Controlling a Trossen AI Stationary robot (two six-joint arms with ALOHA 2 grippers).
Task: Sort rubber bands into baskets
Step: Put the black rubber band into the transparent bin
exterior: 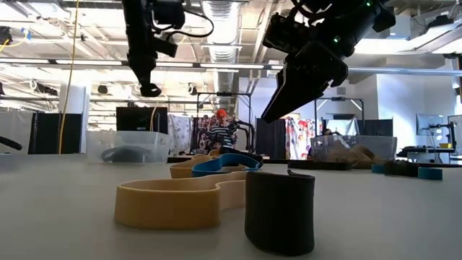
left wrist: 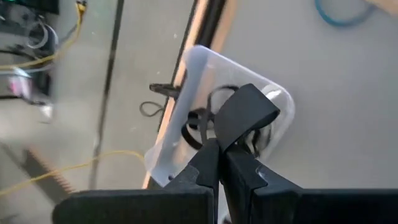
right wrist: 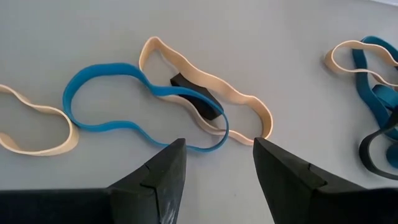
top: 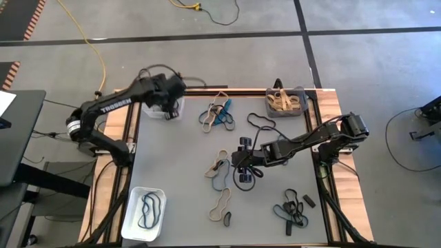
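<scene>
Bare table [top: 172, 155] lies left of centre; tangled rubber bands [top: 220, 169] crowd the middle and far side.

My left gripper [top: 172, 105] sits near the tabletop's far left corner, fingers [left wrist: 239, 121] pressed together (arm bent sharply). My right gripper [top: 242, 160] reaches toward the tabletop's middle, jaws spread apart, pointing down.

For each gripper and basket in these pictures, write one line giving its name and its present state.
left gripper: shut, over the clear basket.
right gripper: open, above tangled bands, holding nothing.
clear basket: holds black bands.
dark grey basket: holds tan bands.
white basket: holds dark bands.
</scene>
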